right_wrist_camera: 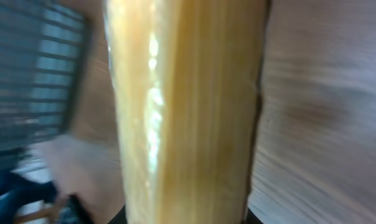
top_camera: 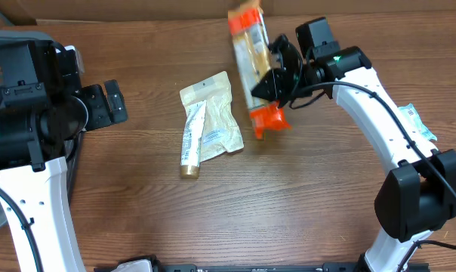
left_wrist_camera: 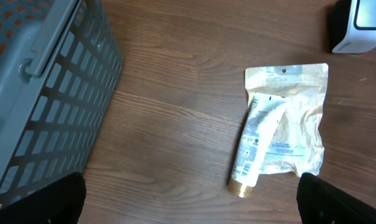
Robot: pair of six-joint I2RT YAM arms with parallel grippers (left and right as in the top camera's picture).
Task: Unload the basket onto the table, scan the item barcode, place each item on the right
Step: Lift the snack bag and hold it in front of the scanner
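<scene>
Right tool clamped narrow on orange-ended packet, apparently lifted off the desk near its far edge. Left tool wide, empty. Pick-up looks done; showing the barcode to the scanner remains. Pouch lies mid-desk

We see a brown wooden table. Near its middle lies a crinkled, pale pouch, flat on the wood, with a hang hole in its top edge. A white tube lies across the pouch's left side, its gold cap past the pouch's lower edge and resting on the table. Well apart from them, at the left, stands a grey basket with lattice walls. A small blue and white packet lies at the right edge. Cardboard runs along the far side.
</scene>
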